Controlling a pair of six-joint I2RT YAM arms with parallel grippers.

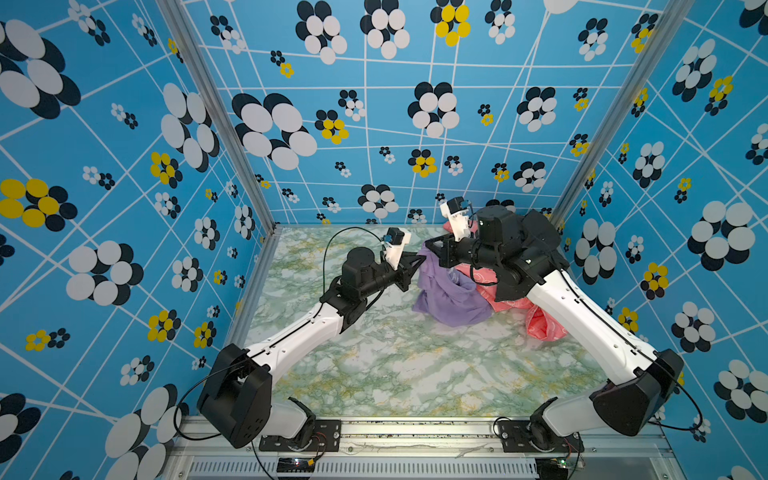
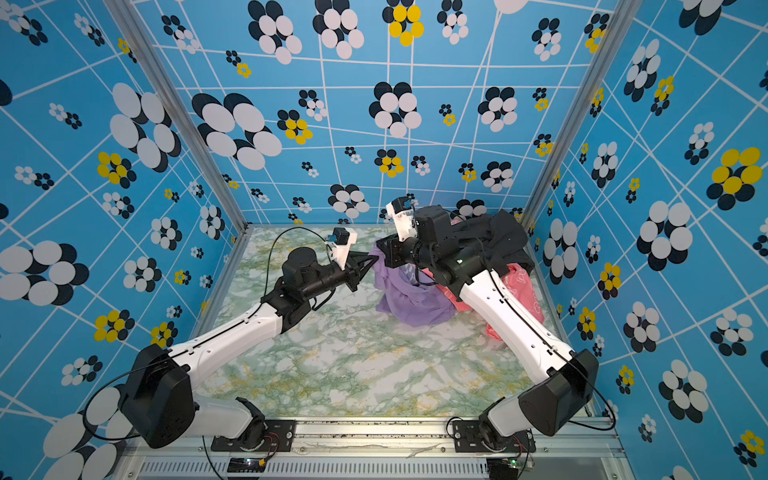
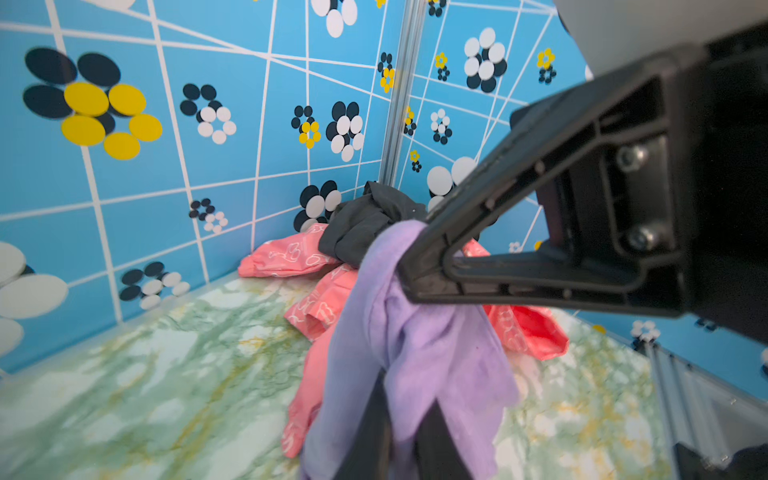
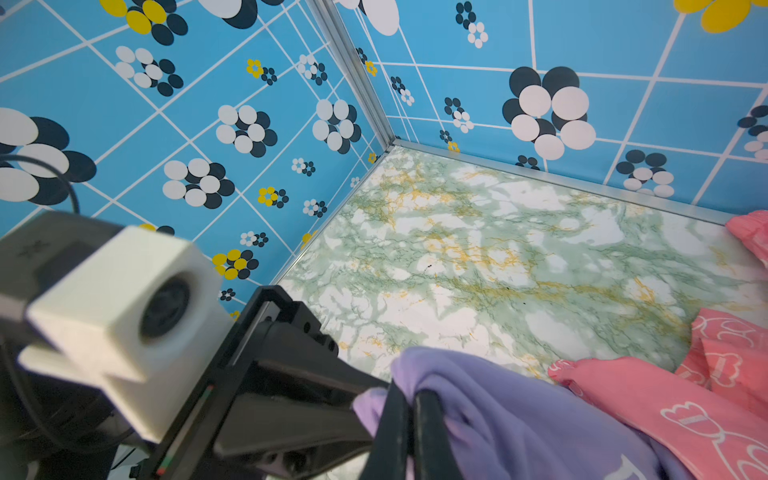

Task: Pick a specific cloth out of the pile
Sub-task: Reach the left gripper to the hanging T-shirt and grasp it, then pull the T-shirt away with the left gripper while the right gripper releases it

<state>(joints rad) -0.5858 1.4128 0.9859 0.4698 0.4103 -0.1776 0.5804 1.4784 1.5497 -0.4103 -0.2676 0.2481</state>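
The cloth (image 1: 451,299), gripped from two sides.
In a top view we see the left gripper (image 1: 424,258) and right gripper (image 1: 429,245) each clamped on its upper edge, right of centre; the pile (image 1: 540,326) lies just right, touching it.

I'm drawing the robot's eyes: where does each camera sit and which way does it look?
Top views: high over the front, looking down on the table; both arms, left claw and right claw show.
Left wrist: on the left arm, facing the pile in a corner; both claws show.
Right wrist: on the right arm, facing the other back corner; both claws show.
Shared: the cloth, both claws shut on it.
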